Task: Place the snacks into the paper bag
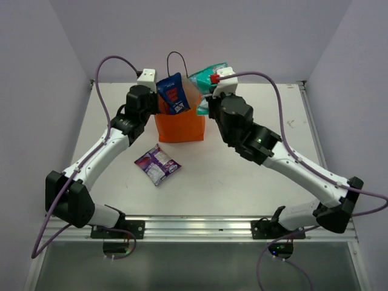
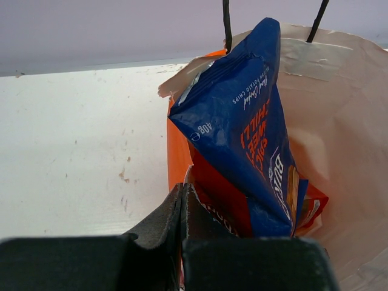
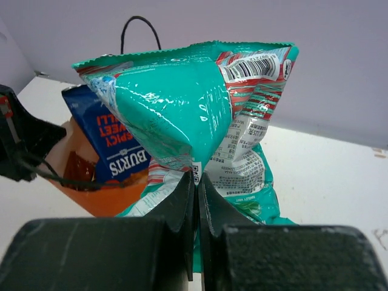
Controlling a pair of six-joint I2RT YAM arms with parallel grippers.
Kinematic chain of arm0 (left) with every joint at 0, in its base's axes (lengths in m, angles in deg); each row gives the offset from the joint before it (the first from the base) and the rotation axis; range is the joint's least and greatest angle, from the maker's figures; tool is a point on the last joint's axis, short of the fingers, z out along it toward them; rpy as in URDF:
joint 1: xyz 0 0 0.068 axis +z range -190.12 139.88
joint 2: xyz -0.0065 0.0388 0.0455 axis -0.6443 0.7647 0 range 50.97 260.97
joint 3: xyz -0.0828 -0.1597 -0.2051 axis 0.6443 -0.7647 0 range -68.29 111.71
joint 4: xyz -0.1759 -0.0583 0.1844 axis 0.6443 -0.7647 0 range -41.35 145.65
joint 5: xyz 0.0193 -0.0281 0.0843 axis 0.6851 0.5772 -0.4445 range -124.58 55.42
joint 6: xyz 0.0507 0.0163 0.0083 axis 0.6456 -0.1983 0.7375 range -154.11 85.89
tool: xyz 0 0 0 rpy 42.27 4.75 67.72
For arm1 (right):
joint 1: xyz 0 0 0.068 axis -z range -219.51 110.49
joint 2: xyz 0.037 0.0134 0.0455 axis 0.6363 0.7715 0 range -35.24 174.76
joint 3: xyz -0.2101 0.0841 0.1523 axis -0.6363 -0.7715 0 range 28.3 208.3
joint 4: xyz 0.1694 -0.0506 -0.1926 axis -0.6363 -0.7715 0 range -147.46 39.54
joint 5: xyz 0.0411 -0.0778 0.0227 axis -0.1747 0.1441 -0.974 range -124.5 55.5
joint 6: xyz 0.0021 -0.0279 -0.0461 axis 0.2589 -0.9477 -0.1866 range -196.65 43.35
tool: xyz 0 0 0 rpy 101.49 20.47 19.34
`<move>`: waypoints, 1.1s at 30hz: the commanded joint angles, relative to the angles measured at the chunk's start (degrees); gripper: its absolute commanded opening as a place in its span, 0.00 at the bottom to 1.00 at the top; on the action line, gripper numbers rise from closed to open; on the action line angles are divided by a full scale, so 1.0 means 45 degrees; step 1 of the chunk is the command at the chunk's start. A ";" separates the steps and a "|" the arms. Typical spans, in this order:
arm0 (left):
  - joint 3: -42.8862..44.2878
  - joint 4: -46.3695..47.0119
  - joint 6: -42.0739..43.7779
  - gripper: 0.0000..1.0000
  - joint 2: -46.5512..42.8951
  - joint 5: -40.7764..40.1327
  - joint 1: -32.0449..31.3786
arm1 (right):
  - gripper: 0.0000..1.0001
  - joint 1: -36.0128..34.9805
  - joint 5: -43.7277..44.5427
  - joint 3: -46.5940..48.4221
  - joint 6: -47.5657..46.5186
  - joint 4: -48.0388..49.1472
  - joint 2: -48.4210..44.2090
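Note:
The orange paper bag (image 1: 180,126) stands upright at the back middle of the table. My left gripper (image 2: 182,189) is shut on its near-left rim (image 2: 177,145). A dark blue bag (image 2: 242,133) sticks up out of the paper bag's mouth, and a red packet (image 2: 224,200) lies lower inside. Just right of the paper bag, my right gripper (image 3: 196,176) is shut on the middle of the teal pack (image 3: 182,115), which stands up crumpled above the jaws. From above, the teal pack (image 1: 205,76) is at the paper bag's right rim. A small purple pack (image 1: 157,164) lies flat on the table in front of the paper bag.
Purple walls close in the white table (image 1: 254,176) at the back and on both sides. A metal rail (image 1: 200,225) runs along the near edge between the arm bases. In the right wrist view, the left arm's black gripper body (image 3: 24,142) is at the paper bag's left side.

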 commanded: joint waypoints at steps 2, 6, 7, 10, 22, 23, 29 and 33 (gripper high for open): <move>-0.0078 0.0068 0.0190 0.00 -0.0239 0.0111 -0.0005 | 0.00 0.0339 -0.1288 0.1170 -0.1762 0.2982 0.2460; -0.0078 0.0067 0.0210 0.00 -0.0239 0.0072 -0.0005 | 0.00 0.0554 -0.2206 0.2655 -0.2075 0.3884 0.4238; -0.0078 0.0048 0.0229 0.00 -0.0239 0.0053 -0.0005 | 0.00 0.0593 -0.2517 0.2948 -0.2115 0.3962 0.4744; -0.0078 0.0029 0.0210 0.00 -0.0239 0.0014 -0.0005 | 0.00 0.0671 -0.2812 0.4042 -0.2310 0.4080 0.5411; -0.0078 -0.0011 0.0248 0.00 -0.0317 -0.0084 -0.0005 | 0.00 0.0866 -0.3692 0.7015 -0.2506 0.1854 0.7835; -0.0097 -0.0011 0.0249 0.00 -0.0337 -0.0104 -0.0005 | 0.00 0.0866 -0.3731 0.6666 -0.2351 0.1776 0.7816; -0.0098 0.0009 0.0268 0.00 -0.0356 -0.0065 -0.0005 | 0.00 0.0866 -0.4161 0.5882 -0.1725 0.0625 0.8108; -0.0117 -0.0030 0.0288 0.00 -0.0415 -0.0123 -0.0005 | 0.00 0.0886 -0.4024 0.5685 -0.1276 -0.0700 0.8264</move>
